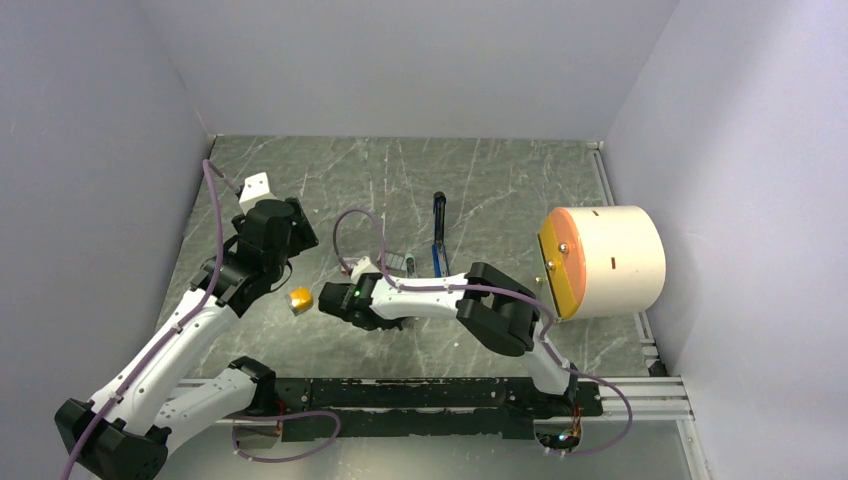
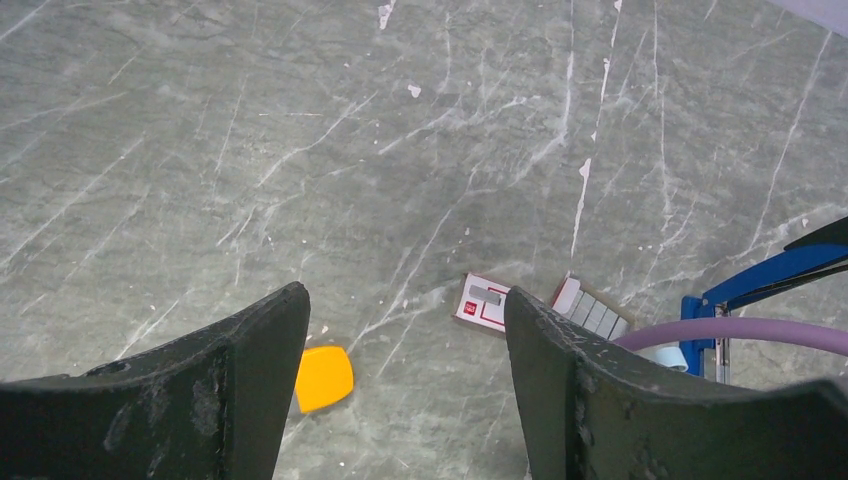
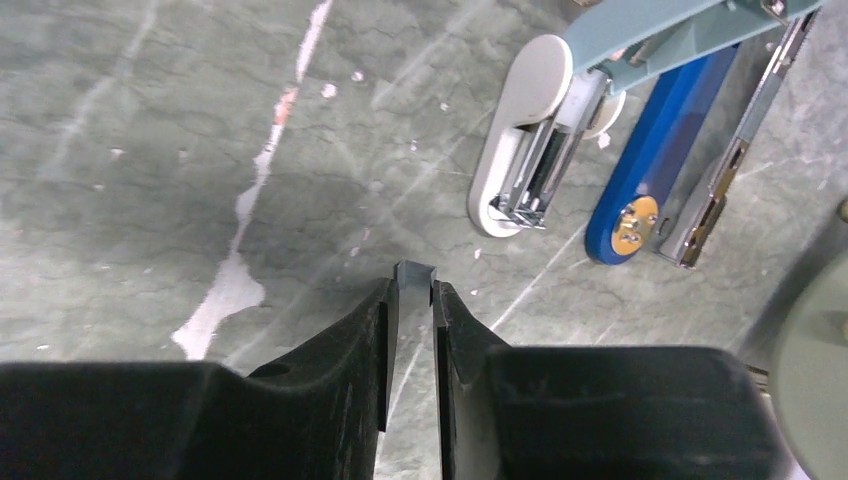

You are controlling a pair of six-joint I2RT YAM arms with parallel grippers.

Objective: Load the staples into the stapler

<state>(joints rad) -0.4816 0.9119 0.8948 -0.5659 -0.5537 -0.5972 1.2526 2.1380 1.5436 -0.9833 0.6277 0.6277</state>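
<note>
My right gripper is shut on a short silvery strip of staples, whose end sticks out between the fingertips just above the table. The stapler lies open ahead and to the right, with its blue body and metal rail spread apart, beside a small, open pale grey stapler. In the top view the stapler is right of my right gripper. My left gripper is open and empty above the table; in the top view it is at the left. The red-and-white box and its grey tray lie ahead of it.
A small orange-yellow block lies by my left finger, and it also shows in the top view. A large white cylinder with an orange face stands at the right. A purple cable crosses near the stapler. Walls enclose the table.
</note>
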